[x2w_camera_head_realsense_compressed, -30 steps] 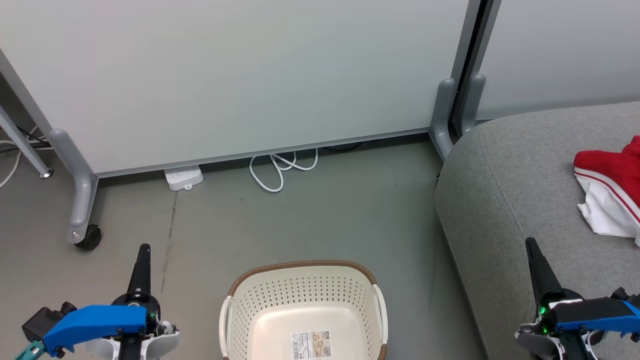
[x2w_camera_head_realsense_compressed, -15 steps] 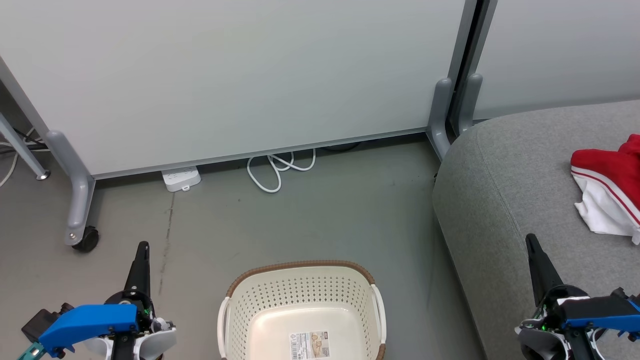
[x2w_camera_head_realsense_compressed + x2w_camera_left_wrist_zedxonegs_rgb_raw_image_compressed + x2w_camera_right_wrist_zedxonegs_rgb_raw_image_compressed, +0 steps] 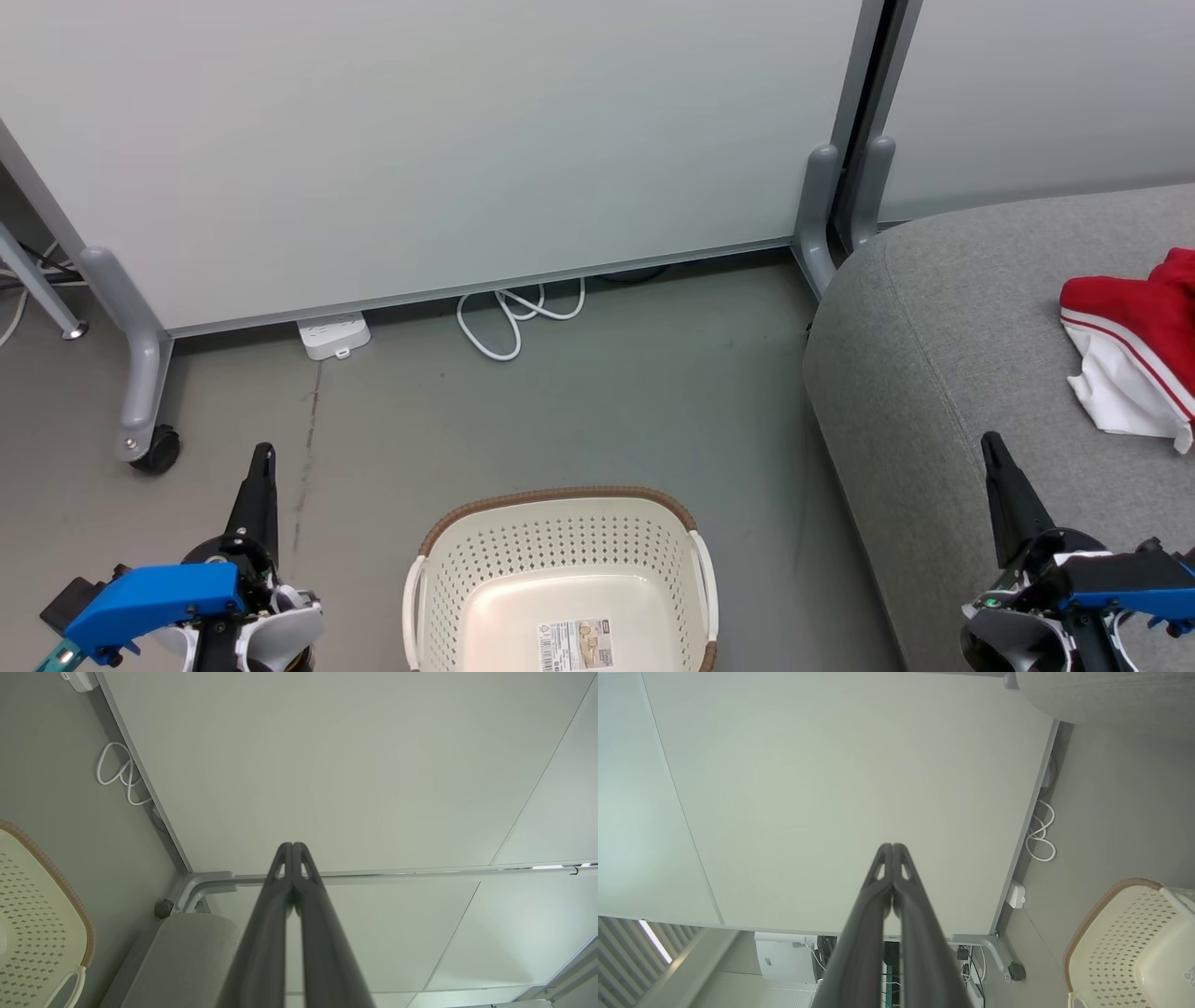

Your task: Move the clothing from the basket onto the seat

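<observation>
Head: saw left gripper [image 3: 264, 455] and right gripper [image 3: 988, 442] clamped fully shut, holding nothing; saw soft red-and-white clothing [image 3: 1125, 322] crumpled on the grey woven seat [image 3: 934, 355], apart from the perforated plastic basket [image 3: 560, 551]. Left wrist: saw fingers [image 3: 268, 924] pressed together. Right wrist: likewise.

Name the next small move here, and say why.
Probably just park: the visible part of the basket holds nothing but a sticker, red-and-white clothing lies on the seat, and the left pincer and right pincer are shut, holding nothing.
</observation>
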You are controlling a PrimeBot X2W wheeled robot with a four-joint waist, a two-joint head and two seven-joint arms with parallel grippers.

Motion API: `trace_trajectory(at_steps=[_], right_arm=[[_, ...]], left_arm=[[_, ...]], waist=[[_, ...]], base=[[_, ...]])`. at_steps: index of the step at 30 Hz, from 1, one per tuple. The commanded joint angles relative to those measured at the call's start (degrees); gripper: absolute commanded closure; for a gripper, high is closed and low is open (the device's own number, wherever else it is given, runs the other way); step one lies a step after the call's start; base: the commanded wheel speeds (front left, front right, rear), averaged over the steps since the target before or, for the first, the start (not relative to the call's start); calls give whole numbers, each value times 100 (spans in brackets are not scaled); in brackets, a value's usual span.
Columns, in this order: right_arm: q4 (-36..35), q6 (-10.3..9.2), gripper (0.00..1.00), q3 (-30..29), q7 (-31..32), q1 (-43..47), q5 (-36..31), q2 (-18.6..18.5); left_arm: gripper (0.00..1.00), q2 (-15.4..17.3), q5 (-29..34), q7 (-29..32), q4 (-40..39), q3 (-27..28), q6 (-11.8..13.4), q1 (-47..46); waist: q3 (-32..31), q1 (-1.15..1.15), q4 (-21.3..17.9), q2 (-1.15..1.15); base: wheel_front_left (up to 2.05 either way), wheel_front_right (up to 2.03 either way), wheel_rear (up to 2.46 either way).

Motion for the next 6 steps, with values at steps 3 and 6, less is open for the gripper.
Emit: trace_trajectory(at_steps=[3, 6], right_arm=[[-20, 2, 100, -15, 51, -82, 190, -35], [-22, 2, 100, -17, 72, -86, 241, -34]], left_arm=[[100, 0, -167, 57, -27, 26, -62, -82], [100, 0, -209, 78, -26, 32, -63, -78]], waist=[[0, 0, -9, 0], [-1, 0, -14, 0]], base=[[0, 0, 0], [0, 0, 0]])
